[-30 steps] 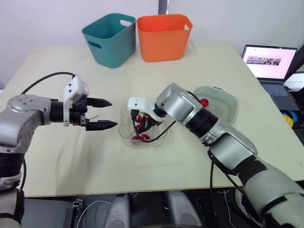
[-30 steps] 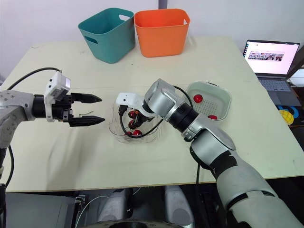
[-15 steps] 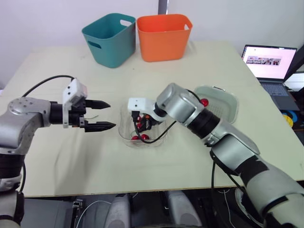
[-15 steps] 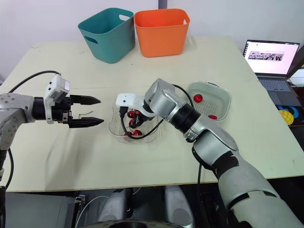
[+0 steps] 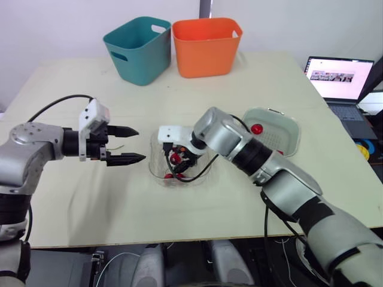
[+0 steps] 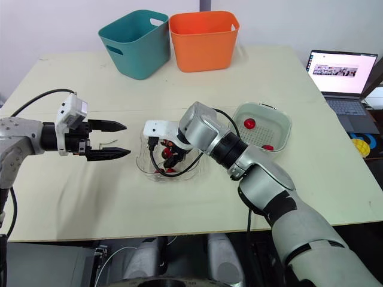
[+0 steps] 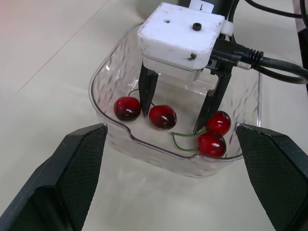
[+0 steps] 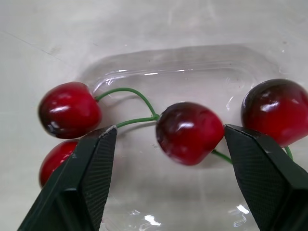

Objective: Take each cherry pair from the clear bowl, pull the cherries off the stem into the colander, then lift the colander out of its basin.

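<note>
Four glossy dark-red cherries (image 7: 162,117) lie flat on the floor of the clear bowl (image 7: 115,131), joined two and two by thin green stems (image 8: 134,91) that curve in loops. The right gripper (image 7: 175,118) reaches down into the bowl with its black fingers spread wide. One fingertip (image 7: 144,108) comes down between the two cherries of a pair, so one round fruit sits inside the gap and its twin just outside it. That pair's long axis runs roughly along the line from finger to finger. The bowl is rippled transparent plastic with rounded corners, and it stands near the middle of the worktop (image 5: 72,197).

The left gripper (image 5: 140,144) hovers just beside the bowl, fingers apart and pointing at it. A pale perforated colander (image 6: 266,134) near the worktop's right edge holds two loose cherries (image 6: 249,124). A teal bin (image 5: 137,51) and an orange bin (image 5: 206,48) stand at the far edge.
</note>
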Robot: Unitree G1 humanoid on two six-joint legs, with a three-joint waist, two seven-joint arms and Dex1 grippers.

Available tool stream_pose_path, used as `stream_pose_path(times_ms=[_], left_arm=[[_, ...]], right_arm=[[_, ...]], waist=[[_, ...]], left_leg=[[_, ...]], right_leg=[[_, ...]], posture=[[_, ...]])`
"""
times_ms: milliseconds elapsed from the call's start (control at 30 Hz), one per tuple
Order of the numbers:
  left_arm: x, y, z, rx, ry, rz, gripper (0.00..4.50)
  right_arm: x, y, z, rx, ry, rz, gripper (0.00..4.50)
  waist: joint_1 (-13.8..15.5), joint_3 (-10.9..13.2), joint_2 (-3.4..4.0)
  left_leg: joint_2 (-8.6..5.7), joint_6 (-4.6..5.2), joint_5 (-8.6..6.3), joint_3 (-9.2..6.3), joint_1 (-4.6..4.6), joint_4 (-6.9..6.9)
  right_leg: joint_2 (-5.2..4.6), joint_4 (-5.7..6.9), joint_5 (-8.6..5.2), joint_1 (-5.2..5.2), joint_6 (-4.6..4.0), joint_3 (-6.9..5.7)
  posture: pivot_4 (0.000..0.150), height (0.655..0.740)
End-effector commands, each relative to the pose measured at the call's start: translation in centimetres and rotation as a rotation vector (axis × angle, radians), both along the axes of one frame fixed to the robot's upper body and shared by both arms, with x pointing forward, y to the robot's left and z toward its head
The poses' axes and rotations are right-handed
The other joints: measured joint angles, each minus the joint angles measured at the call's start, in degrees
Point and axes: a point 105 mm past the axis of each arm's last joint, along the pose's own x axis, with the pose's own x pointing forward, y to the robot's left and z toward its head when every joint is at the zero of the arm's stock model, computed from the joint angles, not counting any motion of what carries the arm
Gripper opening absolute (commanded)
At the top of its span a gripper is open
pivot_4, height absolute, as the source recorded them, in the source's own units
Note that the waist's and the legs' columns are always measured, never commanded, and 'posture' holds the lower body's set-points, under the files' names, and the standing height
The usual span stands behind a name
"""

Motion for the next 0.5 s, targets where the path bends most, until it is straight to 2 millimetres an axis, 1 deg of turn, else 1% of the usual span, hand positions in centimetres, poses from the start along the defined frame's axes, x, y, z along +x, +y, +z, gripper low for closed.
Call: stream_pose_path(times_ms=[33,133,167,200,267,300,367,400,433,500], left_arm=[[-0.1,-0.1,1.1,-0.007,-0.049,-0.006,4.50],[-0.1,-0.1,1.1,-0.007,-0.050,-0.006,4.50],[-0.1,-0.1,1.1,-0.007,-0.050,-0.006,4.50],[-0.1,-0.2,1.2,-0.007,-0.051,-0.006,4.50],[0.0,-0.2,1.3,-0.008,-0.052,-0.006,4.50],[0.0,-0.2,1.4,-0.008,-0.052,-0.006,4.50],[0.1,-0.2,1.8,-0.024,-0.051,-0.001,4.50],[0.2,-0.1,2.2,-0.039,-0.050,0.002,4.50],[0.3,-0.1,2.6,-0.053,-0.050,0.006,4.50],[0.6,0.1,3.5,-0.078,-0.053,0.010,4.50]], right_arm=[[0.4,0.3,0.7,0.002,-0.043,0.012,2.56],[0.6,0.2,1.0,0.004,-0.053,0.012,1.52],[0.6,0.2,1.1,0.004,-0.055,0.013,1.32],[0.7,0.1,1.3,0.003,-0.067,0.019,1.22],[0.8,0.0,2.0,0.005,-0.101,0.030,1.18],[1.1,-0.2,2.7,0.002,-0.147,0.052,1.18],[1.8,-0.9,4.9,-0.010,-0.303,0.116,1.18],[2.0,-1.4,6.3,-0.016,-0.393,0.168,1.18],[2.0,-1.8,7.4,-0.020,-0.455,0.203,1.18],[1.3,-2.6,9.1,-0.022,-0.536,0.294,1.18]], waist=[[0.0,0.0,0.00],[0.0,0.0,0.00],[0.0,0.0,0.00],[0.0,0.0,0.00],[0.0,0.0,0.00],[0.0,0.0,0.00],[0.2,0.0,0.00],[0.3,0.0,0.00],[0.3,0.0,0.00],[0.3,0.0,0.00]], left_leg=[[0.00,0.00,0.00,0.00,0.00,0.00],[0.00,0.00,0.00,0.00,0.00,0.00],[0.00,0.00,0.00,0.00,0.00,0.00],[0.00,0.00,0.00,0.00,0.00,0.00],[0.00,0.00,0.00,0.00,0.00,0.00],[0.00,0.00,0.00,0.00,0.00,0.00],[0.00,0.00,0.00,0.00,-0.02,0.00],[-0.01,0.00,0.00,-0.01,-0.03,0.01],[-0.02,0.00,0.00,-0.01,-0.05,0.03],[-0.03,0.00,0.00,0.00,-0.06,0.03]], right_leg=[[0.00,0.00,0.00,0.00,0.00,0.00],[0.00,0.00,0.00,0.00,0.00,0.00],[0.00,0.00,0.00,0.00,0.00,0.00],[0.00,0.00,0.00,0.00,0.00,0.00],[0.00,0.00,0.00,0.00,0.00,0.00],[0.00,0.00,0.00,0.00,0.00,0.00],[0.00,-0.01,0.00,0.00,0.00,0.00],[-0.02,-0.01,-0.01,0.00,0.01,-0.01],[-0.03,-0.02,-0.06,0.00,0.10,-0.02],[-0.04,-0.07,-0.09,0.01,0.17,-0.02]], posture=[[0.150,0.7400],[0.150,0.7400],[0.150,0.7400],[0.150,0.7400],[0.150,0.7400],[0.150,0.7400],[0.150,0.7400],[0.150,0.7400],[0.150,0.7400],[0.150,0.7400]])
